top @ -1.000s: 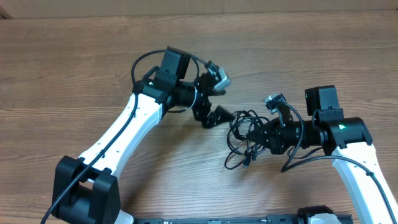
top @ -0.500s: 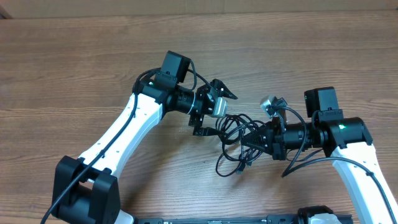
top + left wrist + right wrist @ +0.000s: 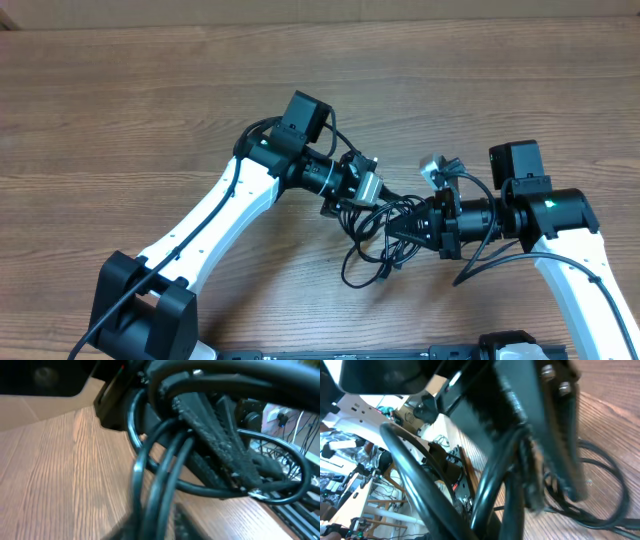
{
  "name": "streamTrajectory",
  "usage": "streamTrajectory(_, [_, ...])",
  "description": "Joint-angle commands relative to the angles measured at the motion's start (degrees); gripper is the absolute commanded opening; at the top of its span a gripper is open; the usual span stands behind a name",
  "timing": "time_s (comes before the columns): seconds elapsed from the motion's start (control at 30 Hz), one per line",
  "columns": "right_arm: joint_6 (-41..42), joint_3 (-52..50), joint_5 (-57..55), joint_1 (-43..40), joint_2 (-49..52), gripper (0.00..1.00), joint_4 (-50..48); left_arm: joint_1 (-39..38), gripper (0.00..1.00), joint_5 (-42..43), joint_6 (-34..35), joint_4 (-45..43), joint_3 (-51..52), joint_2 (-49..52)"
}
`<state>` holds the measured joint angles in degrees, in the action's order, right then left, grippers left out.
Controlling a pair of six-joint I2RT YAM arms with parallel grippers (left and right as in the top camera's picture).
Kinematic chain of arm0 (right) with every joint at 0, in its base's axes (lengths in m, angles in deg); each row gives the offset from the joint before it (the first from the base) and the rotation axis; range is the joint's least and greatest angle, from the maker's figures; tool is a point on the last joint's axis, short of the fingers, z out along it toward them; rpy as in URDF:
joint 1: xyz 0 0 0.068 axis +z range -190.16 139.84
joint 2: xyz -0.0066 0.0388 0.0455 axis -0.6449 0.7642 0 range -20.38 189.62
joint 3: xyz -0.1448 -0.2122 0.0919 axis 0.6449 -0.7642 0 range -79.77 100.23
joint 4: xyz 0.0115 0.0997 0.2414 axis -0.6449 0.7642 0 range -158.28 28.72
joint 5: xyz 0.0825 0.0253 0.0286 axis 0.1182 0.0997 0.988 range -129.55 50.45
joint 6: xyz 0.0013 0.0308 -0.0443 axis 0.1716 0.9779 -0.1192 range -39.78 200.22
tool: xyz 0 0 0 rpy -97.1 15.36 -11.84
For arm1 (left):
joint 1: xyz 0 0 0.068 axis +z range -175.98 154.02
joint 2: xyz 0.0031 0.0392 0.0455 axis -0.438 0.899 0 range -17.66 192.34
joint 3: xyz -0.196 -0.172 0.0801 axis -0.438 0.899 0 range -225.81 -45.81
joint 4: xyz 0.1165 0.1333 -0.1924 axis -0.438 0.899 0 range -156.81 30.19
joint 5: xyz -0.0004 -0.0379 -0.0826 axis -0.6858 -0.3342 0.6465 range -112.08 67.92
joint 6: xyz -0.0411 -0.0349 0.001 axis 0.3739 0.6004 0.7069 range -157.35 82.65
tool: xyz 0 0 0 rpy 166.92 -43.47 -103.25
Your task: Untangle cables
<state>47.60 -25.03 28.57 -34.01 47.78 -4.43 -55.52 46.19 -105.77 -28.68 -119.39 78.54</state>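
The cables (image 3: 383, 213) are a knot of thin black cords hanging between my two grippers at the table's middle, with loops (image 3: 352, 270) dangling above the wood. My left gripper (image 3: 352, 207) reaches in from the upper left and is shut on strands at the knot's left side. In the left wrist view several cable strands (image 3: 162, 465) run down into its jaws. My right gripper (image 3: 402, 232) comes from the right and is shut on the knot's right side. Thick blurred strands (image 3: 495, 480) fill the right wrist view. The two grippers almost touch.
The wooden table (image 3: 120, 110) stretches around the arms. Both white arms (image 3: 215, 225) rise from the near edge, the right one (image 3: 580, 260) at the lower right. A textured black finger (image 3: 215, 445) of the other gripper crosses the left wrist view.
My left gripper has moved right and down into the knot and closed on its strands; it stood open a moment ago. The right gripper kept its hold and shifted slightly left.
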Motion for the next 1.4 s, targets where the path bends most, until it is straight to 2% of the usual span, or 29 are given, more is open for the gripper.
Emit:
streamTrajectory(0.0, [-0.3, 0.3, -2.6, 0.3, -0.2, 0.41, 0.5, 0.0, 0.04, -2.3, -1.8, -0.1, -0.5, -1.5])
streamTrajectory(0.03, [-0.2, 0.3, -3.9, 0.3, -0.2, 0.73, 1.0, 0.0, 0.04, -3.2, -1.9, -0.3, -0.5, -1.5])
streamTrajectory(0.07, [1.0, 0.3, -5.4, 0.3, -0.2, 1.0, 1.2, 0.0, 0.04, -5.0, -1.8, -1.2, -0.5, -1.5])
streamTrajectory(0.13, [5.5, 0.3, -9.4, 0.3, -0.2, 1.0, 1.2, 0.2, 0.04, -7.1, -0.2, -2.7, -0.5, -1.5])
streamTrajectory(0.2, [9.5, 0.3, -13.3, 0.2, -0.2, 1.0, 1.2, 0.8, 0.04, -9.8, 5.0, -5.4, -0.5, -1.5])
streamTrajectory(0.23, [10.9, 0.3, -14.7, 0.3, -0.2, 1.0, 1.2, 1.2, 0.04, -11.5, 8.4, -7.0, -0.5, -1.5])
streamTrajectory(0.3, [17.1, 0.3, -19.0, 0.2, -0.2, 1.0, 0.2, 2.7, 0.04, -15.0, 20.2, -12.3, -0.5, -1.5])
streamTrajectory(0.33, [22.2, 0.3, -21.1, 0.2, -0.2, 1.0, -1.8, 3.3, 0.04, -14.8, 23.6, -14.3, -0.5, -1.5])
streamTrajectory(0.47, [33.7, 0.3, -24.0, 0.2, -0.2, 1.0, -7.3, 3.3, 0.04, -14.8, 23.9, -15.8, -0.5, -1.5])
streamTrajectory(0.5, [38.8, 0.3, -23.9, 0.2, -0.2, 1.0, -8.7, 3.3, 0.04, -14.8, 23.9, -15.8, -0.5, -1.5])
streamTrajectory(0.57, [43.2, 0.4, -19.8, 0.2, -0.2, 1.0, -11.0, 3.3, 0.04, -14.8, 23.9, -16.4, -0.5, -1.5])
streamTrajectory(0.7, [43.1, 0.4, -2.7, 0.2, -0.2, 1.0, -16.9, 3.3, 0.04, -14.1, 24.0, -17.9, -0.5, -1.5])
streamTrajectory(0.8, [43.1, 0.4, -2.6, 0.2, -0.2, 1.0, -22.6, 3.2, 0.04, -9.0, 26.9, -18.9, -0.5, -1.5])
streamTrajectory(1.0, [43.1, 0.4, -2.7, 0.2, -0.2, 1.0, -27.5, 2.6, 0.04, -4.5, 29.7, -19.1, -0.5, -1.5])
streamTrajectory(1.27, [45.0, 0.4, -7.3, 0.2, -0.2, 1.0, -29.1, -1.7, 0.04, -4.3, 30.3, -19.8, -0.5, -1.5])
streamTrajectory(1.37, [45.0, 0.3, -7.8, 0.2, -0.2, 0.95, -29.1, -1.7, 0.04, -4.5, 30.3, -20.2, -0.5, -1.5])
